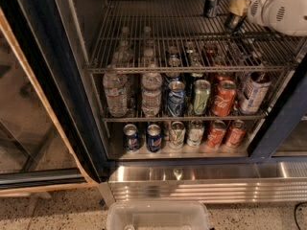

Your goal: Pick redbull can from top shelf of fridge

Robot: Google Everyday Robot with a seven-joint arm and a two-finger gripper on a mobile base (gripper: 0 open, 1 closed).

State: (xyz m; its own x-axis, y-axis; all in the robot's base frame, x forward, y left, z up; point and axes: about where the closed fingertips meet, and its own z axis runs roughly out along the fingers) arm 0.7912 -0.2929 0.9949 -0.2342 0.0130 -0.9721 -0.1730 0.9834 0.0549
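Note:
A can point(212, 3) stands upright at the back right of the top shelf point(182, 69), a chrome wire rack; its top is cut off by the upper edge of the view. My gripper point(234, 20) hangs over the shelf just to the right of the can and a little nearer the front, on the end of the white arm point(280, 11) that reaches in from the right. It holds the redbull can. The fridge point(62, 95) has a dark frame and its door is open.
The middle rack holds water bottles point(116, 94), a Pepsi can point(176, 98), a green can point(201, 97), a Coke can point(223, 98) and a taller can point(253, 92). The bottom rack holds more cans point(153, 137). A ribbed steel base panel point(206, 182) and a clear bin point(158, 215) are below.

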